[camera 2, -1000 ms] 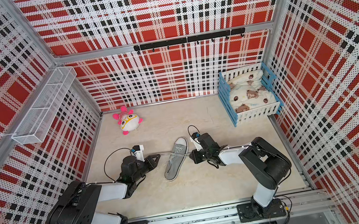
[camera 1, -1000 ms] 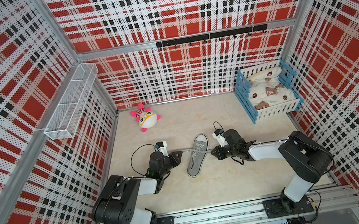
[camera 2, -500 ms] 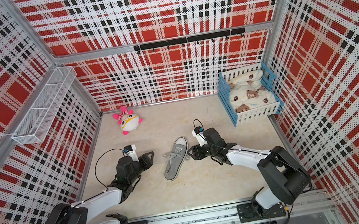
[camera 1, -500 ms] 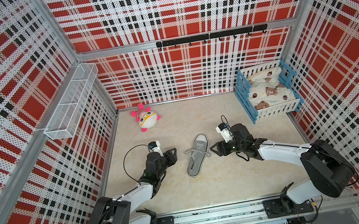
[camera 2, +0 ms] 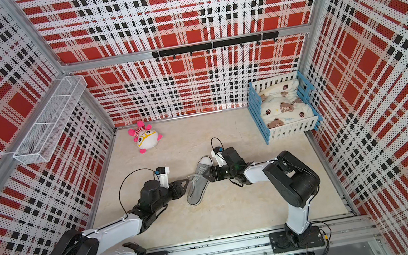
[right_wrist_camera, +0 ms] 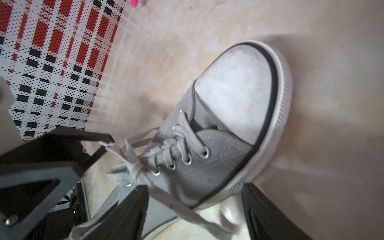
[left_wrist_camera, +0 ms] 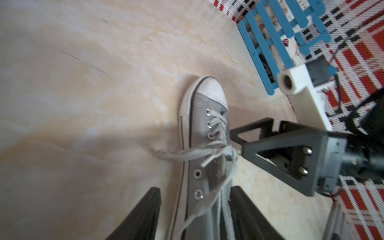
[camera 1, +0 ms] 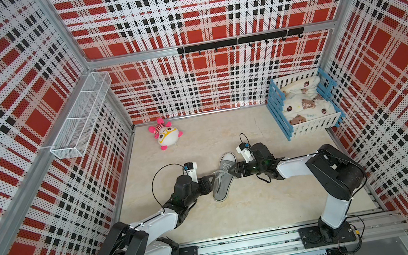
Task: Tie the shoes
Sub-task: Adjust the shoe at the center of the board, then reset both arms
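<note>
Left wrist view puts the grey sneaker (left_wrist_camera: 198,128) between the spread jaws of my left gripper (left_wrist_camera: 194,190). My right gripper (right_wrist_camera: 194,187) likewise gapes, clamping nothing. The laces (right_wrist_camera: 133,158) cross loosely just ahead of both, so I judge the knot unfinished. Next, each claw must pinch a lace end.

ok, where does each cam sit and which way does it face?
Top views: high over the front rail, looking down; left arm and right arm whole, shoe between.
Left wrist: on left arm, facing along the shoe; left gripper open.
Right wrist: on right arm, facing the toe cap; right gripper open.
Shared: wrist views both show laces and the opposite gripper.
</note>
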You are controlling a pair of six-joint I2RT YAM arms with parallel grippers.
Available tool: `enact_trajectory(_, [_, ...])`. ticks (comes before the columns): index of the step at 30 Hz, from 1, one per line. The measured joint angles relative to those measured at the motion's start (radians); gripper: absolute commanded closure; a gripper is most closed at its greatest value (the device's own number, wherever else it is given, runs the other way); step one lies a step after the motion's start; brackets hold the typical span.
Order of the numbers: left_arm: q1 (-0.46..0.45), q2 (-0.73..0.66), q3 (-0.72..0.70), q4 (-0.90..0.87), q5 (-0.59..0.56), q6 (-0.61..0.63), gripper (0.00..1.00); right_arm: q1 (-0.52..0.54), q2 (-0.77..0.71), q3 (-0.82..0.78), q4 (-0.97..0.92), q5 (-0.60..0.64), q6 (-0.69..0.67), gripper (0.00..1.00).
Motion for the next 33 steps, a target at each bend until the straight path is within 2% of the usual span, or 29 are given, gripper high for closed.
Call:
enact_trajectory(6, [-0.057,0.043,0.000,0.093,0.090,-0.065,0.43,-0.018,0.063,0.076,0.040,-0.045,0.016,0.24])
enact_trajectory(10, [-0.064,0.063,0.000,0.114,0.114,-0.087,0.44,-0.038,0.075,0.099,0.030,-0.058,0.003,0.25])
enact_trajectory(13, [-0.048,0.047,0.000,0.108,0.110,-0.079,0.44,-0.050,0.062,0.111,-0.029,-0.020,-0.054,0.25])
enact_trajectory(18, [0.016,-0.045,0.032,0.034,0.032,-0.003,0.43,-0.057,-0.052,0.120,-0.211,0.176,-0.191,0.21])
enact_trajectory(22, [0.119,-0.122,0.051,0.008,-0.045,0.079,0.41,-0.058,-0.182,0.123,-0.300,0.382,-0.287,0.12])
enact_trajectory(24, [0.186,-0.145,0.053,0.001,-0.082,0.112,0.35,-0.060,-0.230,0.123,-0.320,0.478,-0.322,0.07])
enact_trajectory(28, [0.320,-0.166,0.058,-0.012,-0.188,0.159,0.20,-0.072,-0.314,0.085,-0.316,0.661,-0.375,0.05])
enact_trajectory(31, [0.389,-0.175,0.062,-0.015,-0.274,0.195,0.04,-0.102,-0.372,0.006,-0.280,0.770,-0.399,0.04])
enact_trajectory(33, [0.426,-0.184,0.062,-0.018,-0.333,0.221,0.02,-0.133,-0.403,-0.057,-0.244,0.836,-0.411,0.04])
